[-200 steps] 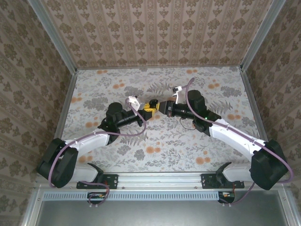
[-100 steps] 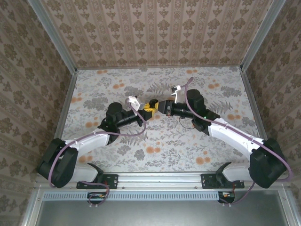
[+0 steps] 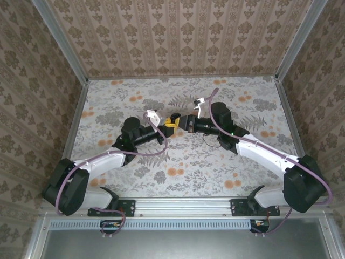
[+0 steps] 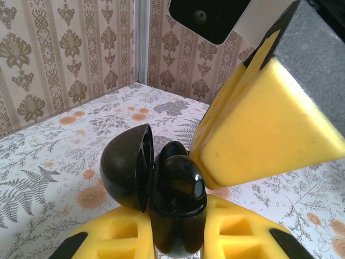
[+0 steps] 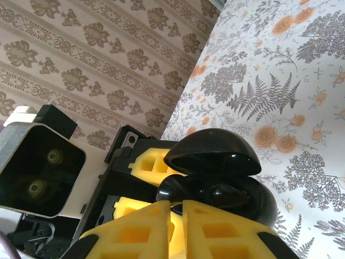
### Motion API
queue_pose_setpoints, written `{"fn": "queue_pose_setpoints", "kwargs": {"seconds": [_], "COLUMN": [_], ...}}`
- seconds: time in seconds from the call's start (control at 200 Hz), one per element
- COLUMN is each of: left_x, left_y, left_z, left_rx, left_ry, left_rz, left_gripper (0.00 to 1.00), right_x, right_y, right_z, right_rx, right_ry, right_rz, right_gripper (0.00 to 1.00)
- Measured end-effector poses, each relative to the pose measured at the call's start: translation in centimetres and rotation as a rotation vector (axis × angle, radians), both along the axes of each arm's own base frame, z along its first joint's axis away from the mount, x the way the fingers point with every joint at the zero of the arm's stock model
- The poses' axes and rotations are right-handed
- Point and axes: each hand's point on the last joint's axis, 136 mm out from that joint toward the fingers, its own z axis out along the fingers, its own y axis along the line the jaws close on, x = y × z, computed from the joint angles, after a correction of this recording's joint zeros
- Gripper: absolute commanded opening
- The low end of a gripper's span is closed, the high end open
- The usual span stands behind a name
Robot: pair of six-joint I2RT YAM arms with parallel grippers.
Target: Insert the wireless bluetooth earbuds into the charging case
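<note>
In the left wrist view the charging case (image 4: 177,202), a glossy black clamshell, is seen clamped by its base between the left fingers (image 4: 124,237), which are closed on it, well above the tabletop (image 4: 48,162). Its lid (image 4: 125,170) is swung open to one side of those fingers. The right fingers (image 4: 259,135) are nearly closed into a single wedge, and their tip is set against the open face of the case.

In the right wrist view the right fingers (image 5: 140,232) are seen nearly shut, with a narrow gap between their pads and nothing visible in it. Whether anything tiny is pinched there cannot be told. Just beyond their tips, two rounded black forms (image 5: 183,190) are seen lying in the base under the raised lid. These are judged to be the earbuds, already resting in their wells. It cannot be told whether they are fully seated.

The insertion is therefore judged to be nearly done. A last press to seat the buds may be left, and then the lid would be closed.

The case's long axis is judged to run forward along the left fingers and across the gap between the right fingers. Its opening is turned towards the right fingers.
</note>
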Motion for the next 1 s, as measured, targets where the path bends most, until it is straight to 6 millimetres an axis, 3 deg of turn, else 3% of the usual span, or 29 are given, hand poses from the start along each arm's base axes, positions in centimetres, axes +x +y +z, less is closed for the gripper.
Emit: {"fn": "queue_pose_setpoints", "kwargs": {"seconds": [0.39, 0.585, 0.805, 0.925, 1.0], "left_x": [-0.5, -0.8, -0.9, -0.9, -0.9], "left_y": [-0.3, -0.4, -0.4, -0.4, -0.4], "left_z": [-0.2, -0.2, -0.2, -0.2, -0.2], "left_rx": [0.004, 0.005, 0.004, 0.004, 0.004], "left_ry": [0.007, 0.011, 0.011, 0.011, 0.011], "left_rz": [-0.027, -0.041, -0.048, -0.048, -0.049], "left_gripper": [0.09, 0.09, 0.09, 0.09, 0.09], "right_x": [-0.1, -0.4, -1.3, -1.4, -1.3], "right_y": [1.0, 0.8, 0.3, 0.1, -0.1], "right_z": [1.3, 1.4, 3.4, 3.3, 2.9], "right_rx": [0.015, 0.004, 0.022, 0.011, -0.001], "right_ry": [-0.021, -0.033, -0.084, -0.086, -0.074], "right_rz": [0.026, 0.031, 0.049, 0.055, 0.050], "right_gripper": [0.17, 0.21, 0.22, 0.22, 0.28]}}
